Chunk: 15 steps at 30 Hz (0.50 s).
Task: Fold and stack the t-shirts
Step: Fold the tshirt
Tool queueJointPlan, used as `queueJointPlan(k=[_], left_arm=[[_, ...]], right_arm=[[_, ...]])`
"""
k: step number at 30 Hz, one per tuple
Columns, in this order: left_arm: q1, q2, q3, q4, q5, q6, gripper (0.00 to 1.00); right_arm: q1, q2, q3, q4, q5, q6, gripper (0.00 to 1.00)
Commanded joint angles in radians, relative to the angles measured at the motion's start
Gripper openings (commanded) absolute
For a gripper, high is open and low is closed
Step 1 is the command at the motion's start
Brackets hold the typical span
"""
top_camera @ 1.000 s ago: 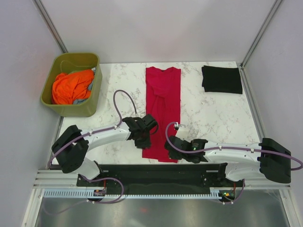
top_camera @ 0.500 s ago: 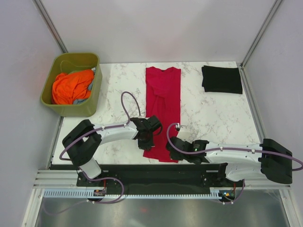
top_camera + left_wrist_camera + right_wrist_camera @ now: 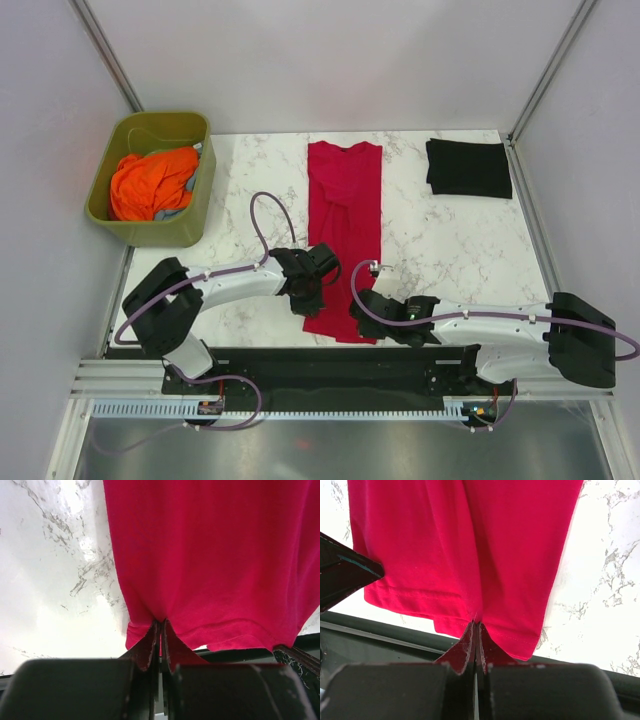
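Crimson t-shirt (image 3: 345,220) hem pinched by left fingers (image 3: 144,652), right fingers (image 3: 462,652); clamped edge hidden.

Left tool (image 3: 161,628) sits over the near left corner of the red t-shirt (image 3: 345,215); its jaws, parted a second ago, have snapped shut, pinching the cloth into a small ridge; the white arm (image 3: 235,283) has swung in behind it; the purple cable (image 3: 258,212) loop has shifted too.
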Motion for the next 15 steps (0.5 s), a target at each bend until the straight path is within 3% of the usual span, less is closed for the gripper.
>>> queueJointPlan(k=[1,4,5,6,11,13,14,15], left_arm=[[-0.008,-0.041,0.008,-0.016,0.001,-0.015,0.02],[-0.008,-0.036,0.019,-0.014,0.012,0.002,0.14],[-0.008,-0.027,0.02,-0.014,0.014,0.008,0.13],[-0.006,-0.022,0.019,-0.013,0.018,0.01,0.04],[-0.008,-0.012,0.017,-0.011,0.02,0.008,0.02],[-0.008,-0.012,0.022,-0.014,0.02,0.011,0.18],[-0.008,-0.013,0.025,-0.014,0.021,0.014,0.22],[-0.008,-0.012,0.028,-0.014,0.023,0.016,0.2]], right_arm=[[0.006,0.002,0.027,0.015,0.001,-0.002,0.0],[0.007,0.005,0.031,0.017,0.001,-0.004,0.0],[0.006,0.006,0.033,0.017,0.001,-0.004,0.0],[0.007,0.011,0.036,0.015,0.001,-0.002,0.0],[0.007,0.02,0.042,0.015,-0.004,-0.007,0.0],[0.007,0.019,0.043,0.015,-0.004,-0.007,0.0],[0.006,0.019,0.043,0.015,-0.003,-0.007,0.0],[0.007,0.017,0.043,0.015,-0.003,-0.007,0.0]])
